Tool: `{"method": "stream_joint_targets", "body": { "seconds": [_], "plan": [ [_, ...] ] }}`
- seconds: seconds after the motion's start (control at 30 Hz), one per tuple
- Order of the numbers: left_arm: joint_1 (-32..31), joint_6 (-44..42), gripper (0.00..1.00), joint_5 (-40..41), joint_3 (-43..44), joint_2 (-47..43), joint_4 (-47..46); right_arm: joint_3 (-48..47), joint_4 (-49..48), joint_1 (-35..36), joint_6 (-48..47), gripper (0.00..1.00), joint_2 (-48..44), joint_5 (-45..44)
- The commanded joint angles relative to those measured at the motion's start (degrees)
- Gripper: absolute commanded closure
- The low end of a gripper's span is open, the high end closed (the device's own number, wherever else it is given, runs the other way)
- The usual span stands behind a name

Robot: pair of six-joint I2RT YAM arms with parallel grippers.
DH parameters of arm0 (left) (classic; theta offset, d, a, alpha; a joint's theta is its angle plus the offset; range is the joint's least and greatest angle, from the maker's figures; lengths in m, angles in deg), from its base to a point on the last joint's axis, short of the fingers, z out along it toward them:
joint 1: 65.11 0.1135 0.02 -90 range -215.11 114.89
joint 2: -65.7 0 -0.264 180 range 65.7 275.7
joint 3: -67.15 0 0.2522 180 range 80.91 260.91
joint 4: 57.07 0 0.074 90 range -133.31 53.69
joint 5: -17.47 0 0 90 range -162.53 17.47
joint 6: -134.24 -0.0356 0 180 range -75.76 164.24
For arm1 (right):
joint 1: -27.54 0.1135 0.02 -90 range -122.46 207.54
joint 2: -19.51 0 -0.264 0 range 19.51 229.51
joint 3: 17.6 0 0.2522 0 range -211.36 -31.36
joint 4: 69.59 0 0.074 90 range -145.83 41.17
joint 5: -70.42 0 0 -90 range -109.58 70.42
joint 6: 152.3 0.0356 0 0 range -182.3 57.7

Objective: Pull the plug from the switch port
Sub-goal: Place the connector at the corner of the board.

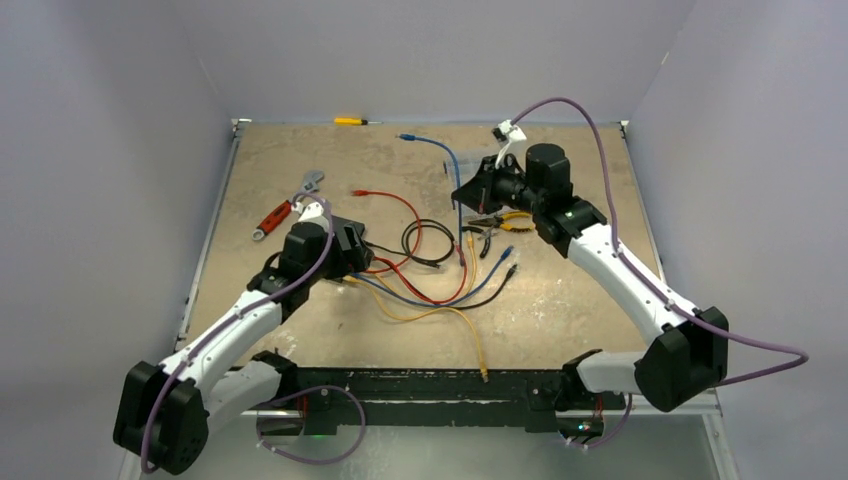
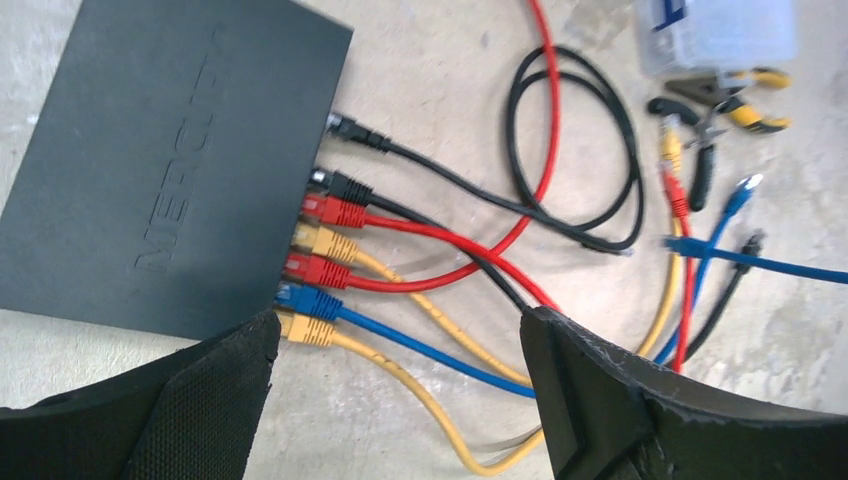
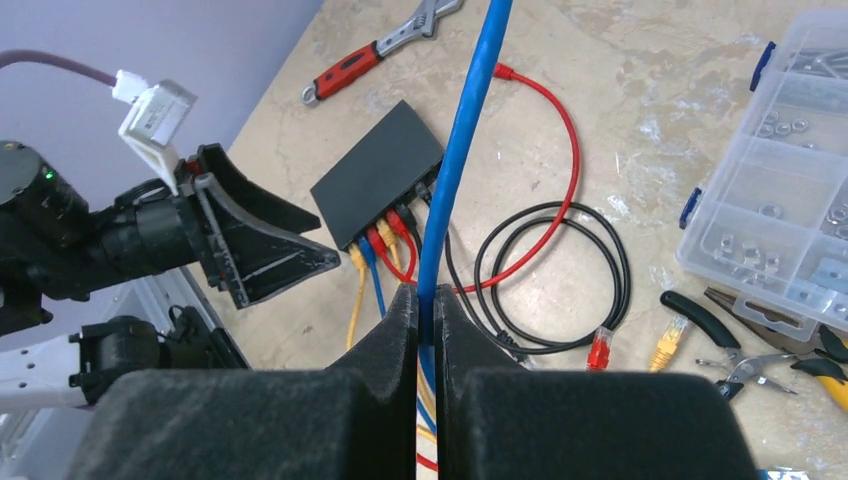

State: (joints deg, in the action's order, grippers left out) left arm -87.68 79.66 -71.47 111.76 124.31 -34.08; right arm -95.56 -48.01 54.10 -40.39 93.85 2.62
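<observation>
Switch (image 2: 160,160) just beyond left tool (image 2: 400,325).

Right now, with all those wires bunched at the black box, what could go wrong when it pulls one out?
The plugs sit tightly side by side in the switch; the open left gripper might pinch a neighbour.
Neither gripper holds the switch down, so it may slide with the pull.
The right gripper, shut on a blue cable, could tug the tangled wires.
</observation>
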Motion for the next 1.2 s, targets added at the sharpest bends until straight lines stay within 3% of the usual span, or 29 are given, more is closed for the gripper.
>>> {"method": "stream_joint_targets", "body": {
  "seconds": [0.0,0.2,0.4,0.63,0.7,0.87,1.17],
  "plan": [
    [-0.1,-0.8,0.07,-0.8,-0.9,-4.2,-2.8,-2.5,-5.3,-3.3,2.3,1.0,0.0,6.9],
    [-0.1,-0.7,0.03,-3.1,-2.3,-7.1,-5.4,-4.0,-8.7,-6.6,4.9,1.0,2.1,13.1],
    [0.0,-0.7,0.01,-4.6,-1.9,-5.0,-8.0,-11.9,-9.6,-6.9,6.3,1.0,9.1,19.4],
    [-0.1,-0.9,0.01,-14.3,0.8,4.6,-23.1,-16.9,-16.6,-6.9,10.0,1.0,17.1,25.2],
    [-0.1,0.1,0.01,-15.6,1.0,6.2,-26.5,-21.2,-13.6,-7.1,8.6,1.0,20.1,25.8],
    [-0.2,-1.0,0.01,-13.4,6.0,9.2,-18.8,-35.6,-5.2,-8.2,5.8,1.0,26.8,26.6],
    [-0.2,1.6,0.01,-11.0,5.7,8.4,-15.0,-37.6,-20.8,-16.5,21.0,1.0,27.3,35.3]
  ]
}}
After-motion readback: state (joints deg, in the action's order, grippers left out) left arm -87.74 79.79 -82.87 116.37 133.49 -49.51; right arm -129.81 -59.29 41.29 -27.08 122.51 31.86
